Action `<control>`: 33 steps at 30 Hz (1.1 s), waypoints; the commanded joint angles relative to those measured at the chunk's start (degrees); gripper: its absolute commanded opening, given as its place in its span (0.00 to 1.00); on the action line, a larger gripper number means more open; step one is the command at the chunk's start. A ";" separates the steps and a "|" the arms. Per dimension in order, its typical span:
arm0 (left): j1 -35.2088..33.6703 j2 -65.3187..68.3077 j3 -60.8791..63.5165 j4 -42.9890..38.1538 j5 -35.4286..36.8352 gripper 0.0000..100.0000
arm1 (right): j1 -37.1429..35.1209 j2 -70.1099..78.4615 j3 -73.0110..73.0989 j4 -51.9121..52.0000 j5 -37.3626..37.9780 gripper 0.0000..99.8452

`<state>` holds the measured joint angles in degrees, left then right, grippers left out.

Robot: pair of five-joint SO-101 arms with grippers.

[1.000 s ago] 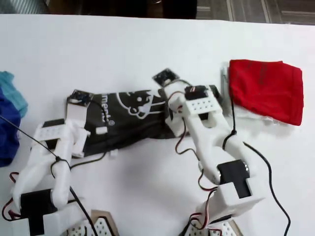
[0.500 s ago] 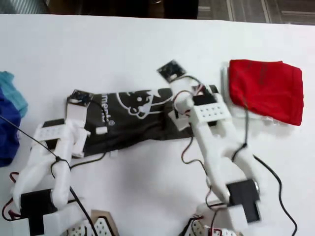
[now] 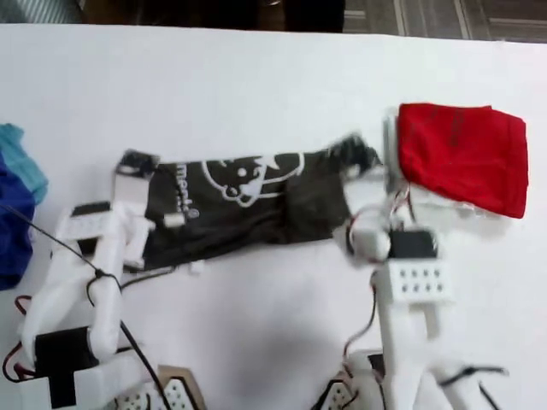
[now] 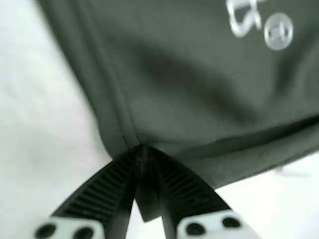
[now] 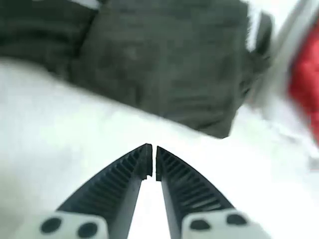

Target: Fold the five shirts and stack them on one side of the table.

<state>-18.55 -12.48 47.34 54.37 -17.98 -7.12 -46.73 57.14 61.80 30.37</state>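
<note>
Table [image 3: 256,85], white top, two arms at the near edge.

Black shirt [image 3: 248,205] with white print lies mid-table as a long, partly folded band running left to right. Its right end stops near the red shirt [image 3: 461,154].

Left gripper [image 4: 142,155]: jaws pinched together on the hem of the black shirt, at its left end. A fold of cloth is caught between the ribbed fingers [image 4: 107,181]. Left arm [image 3: 94,248] sits beside that end of the shirt.

Right gripper [image 5: 151,162]: jaws drawn almost together, a thin slit between them, nothing held. It hangs over bare table just short of the near right corner of the black shirt [image 5: 164,64], not touching it. Right arm [image 3: 410,290] stands below the gap between the black and red shirts.

The red shirt is folded at the right side of the table and rests on a white folded piece [image 3: 444,205] that shows along its near and left edges.

Blue shirt [image 3: 13,222] and teal shirt [image 3: 17,158] are bunched at the left edge, touching each other and well apart from the black one.
</note>
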 commanded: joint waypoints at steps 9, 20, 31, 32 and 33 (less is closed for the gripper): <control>-1.23 -0.44 -28.88 24.00 4.48 0.24 | 8.75 -11.30 24.53 -13.32 1.67 0.02; -13.19 10.73 -24.13 7.21 -5.27 0.24 | 10.15 -11.47 27.87 -18.77 -3.25 0.02; -8.18 32.44 -42.33 20.04 4.66 0.24 | 11.12 -11.38 27.87 -18.77 -3.52 0.02; -7.30 33.23 -44.00 21.80 5.45 0.24 | 11.12 -11.38 27.87 -18.86 -3.52 0.02; -6.68 33.93 -45.58 23.21 6.07 0.24 | 11.12 -11.38 27.87 -19.12 -3.52 0.02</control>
<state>-28.13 20.48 7.43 72.66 -14.11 3.34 -57.27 85.19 43.87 27.12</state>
